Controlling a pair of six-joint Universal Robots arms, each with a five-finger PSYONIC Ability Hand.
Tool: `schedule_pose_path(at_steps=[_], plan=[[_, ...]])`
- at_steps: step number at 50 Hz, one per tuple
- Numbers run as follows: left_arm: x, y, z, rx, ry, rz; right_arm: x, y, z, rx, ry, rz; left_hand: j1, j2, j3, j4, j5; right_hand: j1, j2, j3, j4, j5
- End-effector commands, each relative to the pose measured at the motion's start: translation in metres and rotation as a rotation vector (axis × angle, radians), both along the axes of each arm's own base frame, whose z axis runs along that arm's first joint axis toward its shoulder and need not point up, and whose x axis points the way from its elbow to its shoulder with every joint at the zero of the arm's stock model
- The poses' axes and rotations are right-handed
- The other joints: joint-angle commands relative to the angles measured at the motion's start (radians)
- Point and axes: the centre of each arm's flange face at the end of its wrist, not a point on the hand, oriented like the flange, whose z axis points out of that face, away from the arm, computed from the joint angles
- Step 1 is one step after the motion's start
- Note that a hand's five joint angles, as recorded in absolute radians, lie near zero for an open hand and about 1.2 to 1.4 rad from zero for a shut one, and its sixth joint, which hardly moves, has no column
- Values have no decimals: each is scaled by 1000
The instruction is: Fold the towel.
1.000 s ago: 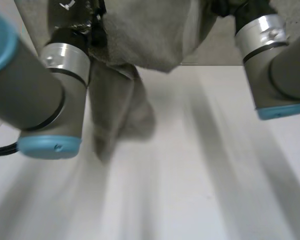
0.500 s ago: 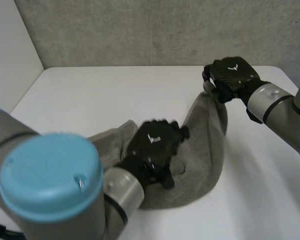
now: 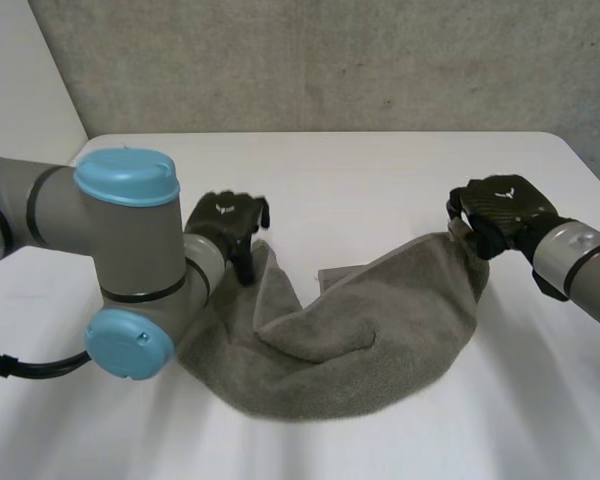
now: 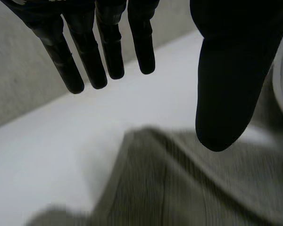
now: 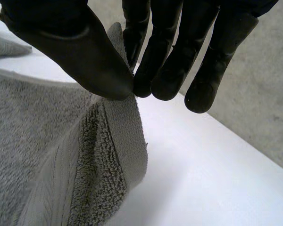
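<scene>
My right hand (image 3: 495, 215) sits at the right of the head frame, pressed together on the towel (image 3: 360, 340). In its own wrist view the thumb (image 5: 80, 52) and the fingers (image 5: 153, 52) pinch the hemmed corner of the grey terry towel (image 5: 47, 155) and hold that corner up off the white table (image 5: 198, 188). My left hand (image 3: 228, 222) is at centre-left of the head frame, at the towel's other end. Its wrist view shows the fingers (image 4: 104, 42) straight and the thumb (image 4: 226, 75) well apart from them — spread, with nothing between them and the towel (image 4: 188, 188) lying below the palm. Whether a fingertip touches the cloth I cannot tell. The towel lies rumpled across the lower middle of the head frame, sagging in a curve from one hand to the other, with a fold bunched in its middle. Its left end is hidden behind the left arm (image 3: 130, 270), so I cannot see how that end lies; the right arm (image 3: 580, 265) is cut off at the right edge. I count one towel, two hands and two arms on one table (image 3: 380, 180) — a grey concrete wall (image 3: 330, 60) runs across the top.
</scene>
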Motion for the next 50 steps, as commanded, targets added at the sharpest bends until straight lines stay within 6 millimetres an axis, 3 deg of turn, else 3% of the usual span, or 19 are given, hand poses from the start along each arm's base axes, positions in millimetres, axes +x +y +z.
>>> schedule_pose_path(at_steps=[1, 7, 11, 18, 20, 27, 37, 50], plan=[[13, 11, -14, 73, -119, -13, -12, 1, -8, 27, 1, 3, 79, 80, 80, 81, 80, 95, 64, 59, 66, 58], [27, 11, 16, 27, -97, -5, -16, 4, -14, 51, 0, 3, 65, 65, 66, 66, 65, 95, 64, 59, 66, 58], [29, 10, 19, 14, -107, -17, -17, 5, -16, 62, 1, 3, 56, 56, 57, 57, 56, 95, 64, 59, 66, 58], [32, 6, 5, 41, -138, -26, -18, 8, -20, 74, 1, 1, -21, -20, -20, -19, -20, 95, 64, 59, 66, 58], [26, 9, -7, 73, -123, -77, -18, 8, -20, 76, 1, 1, -26, -26, -25, -25, -26, 95, 64, 59, 66, 58], [7, 21, -8, 62, -67, -207, -19, 7, -20, 74, 5, -12, -29, -29, -28, -28, -29, 95, 64, 59, 66, 58], [-12, 39, -19, 74, -74, -279, -58, -17, -17, 39, 34, -212, -18, -17, -17, -16, -17, 95, 64, 59, 66, 58], [-24, 37, -37, 79, -87, -296, -62, -16, -19, 47, 34, -228, 132, 132, 133, 133, 132, 95, 64, 59, 66, 58]])
